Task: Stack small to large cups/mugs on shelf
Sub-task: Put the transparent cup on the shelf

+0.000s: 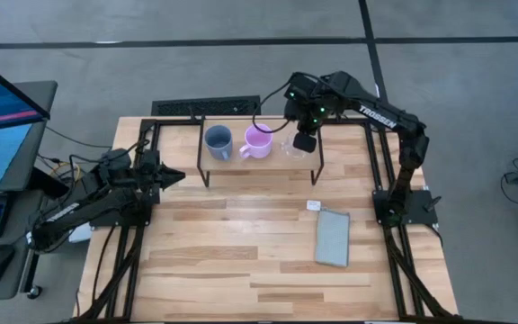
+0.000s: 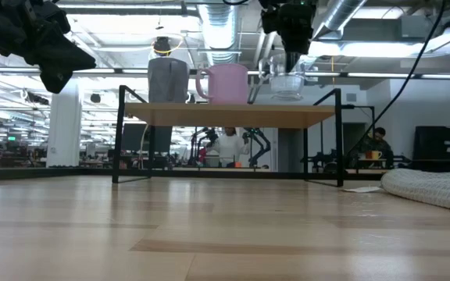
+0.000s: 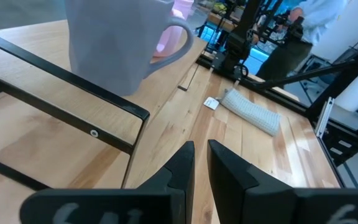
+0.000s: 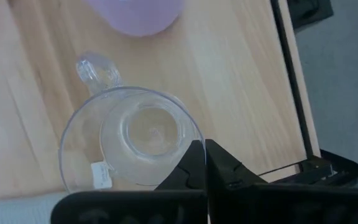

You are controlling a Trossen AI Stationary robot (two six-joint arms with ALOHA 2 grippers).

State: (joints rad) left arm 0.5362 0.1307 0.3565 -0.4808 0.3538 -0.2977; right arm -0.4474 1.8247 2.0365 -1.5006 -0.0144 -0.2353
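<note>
High view: shelf [image 1: 272, 162] stands at the far side of the table [image 1: 241, 261], light board on black legs. Three vessels in a row on or just above it: blue-grey mug [image 1: 218, 141] toward the left arm's side, pink mug [image 1: 257, 141] in the middle, clear glass cup [image 1: 292, 149] at the right-arm end. Right gripper [image 1: 304, 142] hangs directly over the glass cup. Left gripper [image 1: 174, 175] sits raised off the shelf's left end, apart from all the mugs. A grey pad [image 1: 333, 237] lies on the table nearer the right arm, with a small white tag [image 1: 314, 205] just beside its far corner.

Low view: blue-grey mug [image 2: 167, 80] and pink mug [image 2: 226, 83] upright on the shelf board [image 2: 229, 116], glass cup held upright just above it. Right gripper [image 2: 294, 55] comes down from above to the glass cup's rim. Grey pad [image 2: 432, 188] lies at the right edge (people show in the room behind).

Left wrist view: left gripper [image 3: 200, 163] with jaws nearly together, a narrow gap, nothing between them. Blue-grey mug [image 3: 117, 40] close ahead, on the shelf.

Right wrist view: right gripper [image 4: 204, 165] with jaws together, tips at the glass cup's [image 4: 132, 146] rim, pinching it. Cup handle points toward the pink mug [image 4: 138, 14]
</note>
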